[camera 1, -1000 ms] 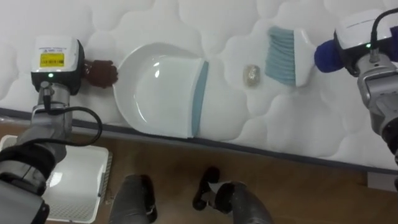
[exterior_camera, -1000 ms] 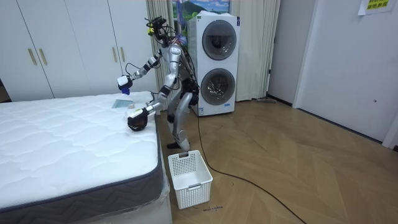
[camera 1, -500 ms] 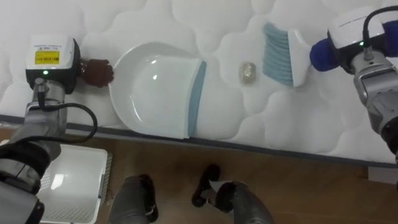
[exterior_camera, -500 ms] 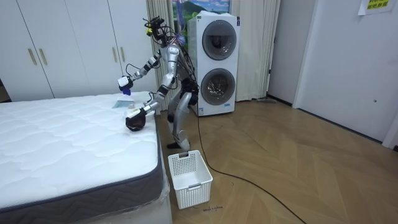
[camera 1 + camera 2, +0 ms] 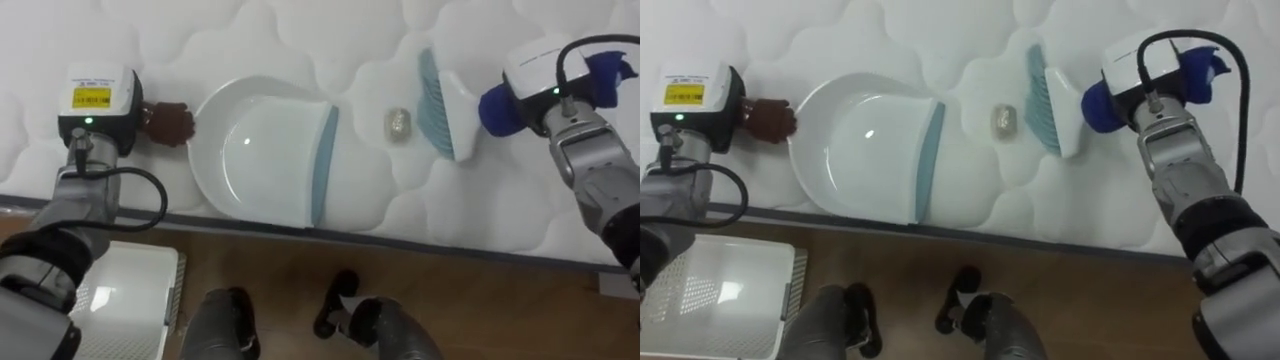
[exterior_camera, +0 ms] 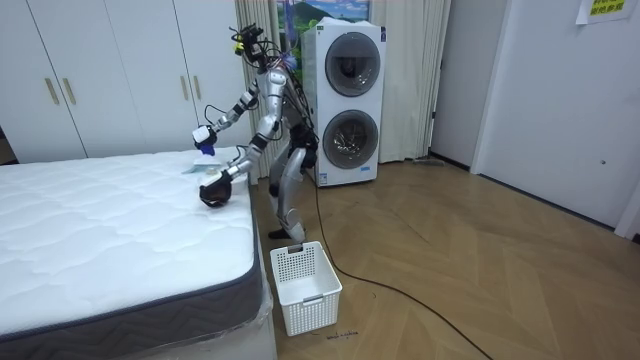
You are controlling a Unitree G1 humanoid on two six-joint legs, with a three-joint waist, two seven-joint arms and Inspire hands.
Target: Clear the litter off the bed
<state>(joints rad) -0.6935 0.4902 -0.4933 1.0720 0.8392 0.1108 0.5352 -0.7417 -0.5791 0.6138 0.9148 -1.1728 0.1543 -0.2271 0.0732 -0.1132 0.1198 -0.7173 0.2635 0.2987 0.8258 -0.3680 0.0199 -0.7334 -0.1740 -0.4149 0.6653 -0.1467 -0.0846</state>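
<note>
Since the earlier frame the hand brush has been turning onto its edge and coming closer to the small crumpled scrap, so its pale blue bristles are now standing just beside the scrap, on the side away from the dustpan. The right hand is carrying this brush by its blue handle, but its fingers are hiding under the white wrist box and I cannot tell how they are closing. The left hand is keeping its grip on the dark handle at the back rim of the white dustpan, holding it flat on the quilted mattress near the edge. The scrap is lying on the mattress between the dustpan's blue-grey lip and the bristles. In the room view the robot is standing beside the bed and leaning over it, and a white laundry basket is sitting on the floor by the bed.
</note>
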